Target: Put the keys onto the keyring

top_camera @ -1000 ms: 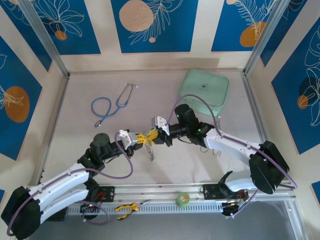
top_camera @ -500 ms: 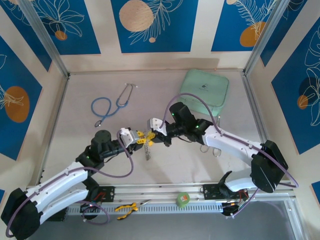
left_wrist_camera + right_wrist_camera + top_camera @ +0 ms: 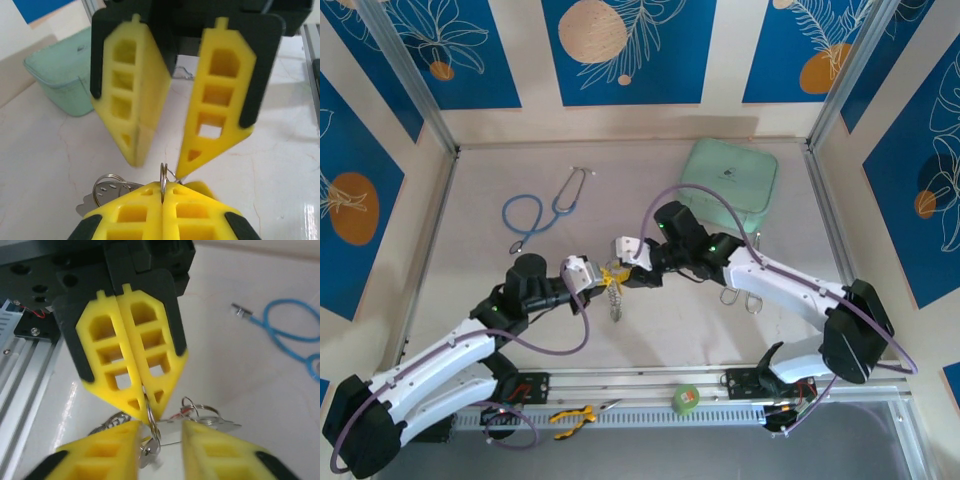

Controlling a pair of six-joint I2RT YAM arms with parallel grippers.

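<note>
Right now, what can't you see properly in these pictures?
- Keys, left wrist view: the left fingers cover most of the bunch, so they can't be counted.
- Keyring, same view: it is edge-on and pinched in those fingers, so its loop is hidden.
- Keys, top external view: too small to tell apart.
- Stethoscope, right wrist view: cut off by the right edge.

The left arm and right arm are white shells with black joints, green lights and looping purple cables. The left pincer and right pincer bear yellow, windowed wedge fingers.
</note>
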